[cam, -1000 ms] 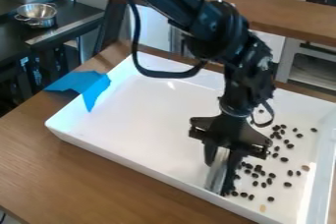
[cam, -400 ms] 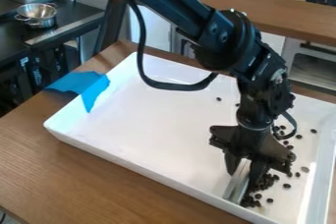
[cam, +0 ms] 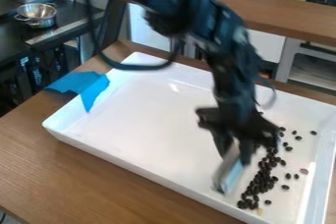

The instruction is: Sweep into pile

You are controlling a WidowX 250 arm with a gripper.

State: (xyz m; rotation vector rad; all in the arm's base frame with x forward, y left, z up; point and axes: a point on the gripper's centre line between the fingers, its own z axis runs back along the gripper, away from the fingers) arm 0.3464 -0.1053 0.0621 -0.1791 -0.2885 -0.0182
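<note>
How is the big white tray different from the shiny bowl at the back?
The tray is white, but the bowl is silver. The tray has four straight sides, while the bowl is round with little handles. The tray sits on a wooden table; the bowl sits on a dark table. Both are open on top.

blk beans (cam: 262, 181) | strip + strays, in wht tray (cam: 151, 120) | gry-blu sweeper (cam: 232, 173), tilted
</note>
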